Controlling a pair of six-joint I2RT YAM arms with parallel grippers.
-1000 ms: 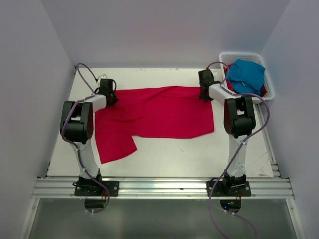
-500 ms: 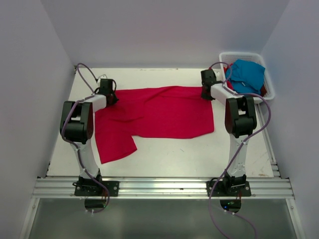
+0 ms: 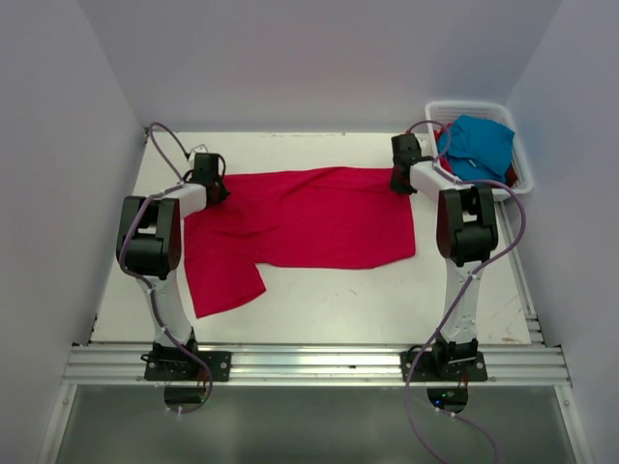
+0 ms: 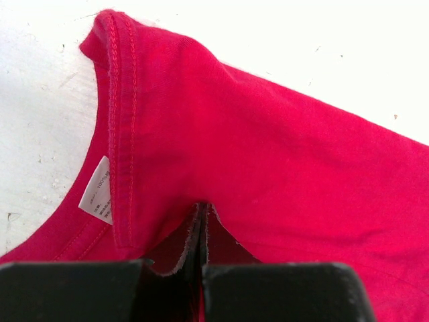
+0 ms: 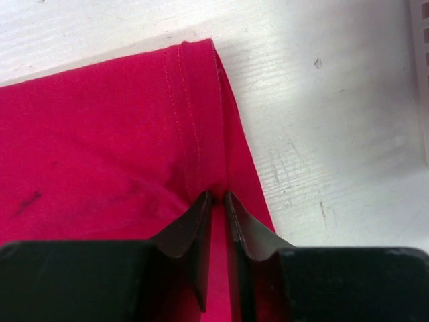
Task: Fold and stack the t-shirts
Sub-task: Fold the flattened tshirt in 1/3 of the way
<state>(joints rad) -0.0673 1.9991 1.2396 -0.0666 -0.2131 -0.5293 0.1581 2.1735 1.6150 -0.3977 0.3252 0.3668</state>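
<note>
Two pinches hold limp, light crimson cotton t-shirt (image 3: 309, 217): left gripper (image 4: 202, 228) clamped beside collar (image 4: 120, 134), right gripper (image 5: 219, 221) narrow on hem corner (image 5: 198, 60).

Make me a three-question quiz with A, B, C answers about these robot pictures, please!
1. Where is the blue t-shirt?
A: in the white basket
B: on the floor
C: hanging on the wall

2. What colour is the spread t-shirt on the table?
A: green
B: red
C: yellow

3. What is the left end effector doing?
A: standing wide open in the air
B: holding the basket
C: shut on the spread t-shirt

Answers:
1 A, it lies on top inside the basket at the far right.
2 B, crimson cloth covers the table's middle.
3 C, it pinches red cloth beside the collar.
</note>
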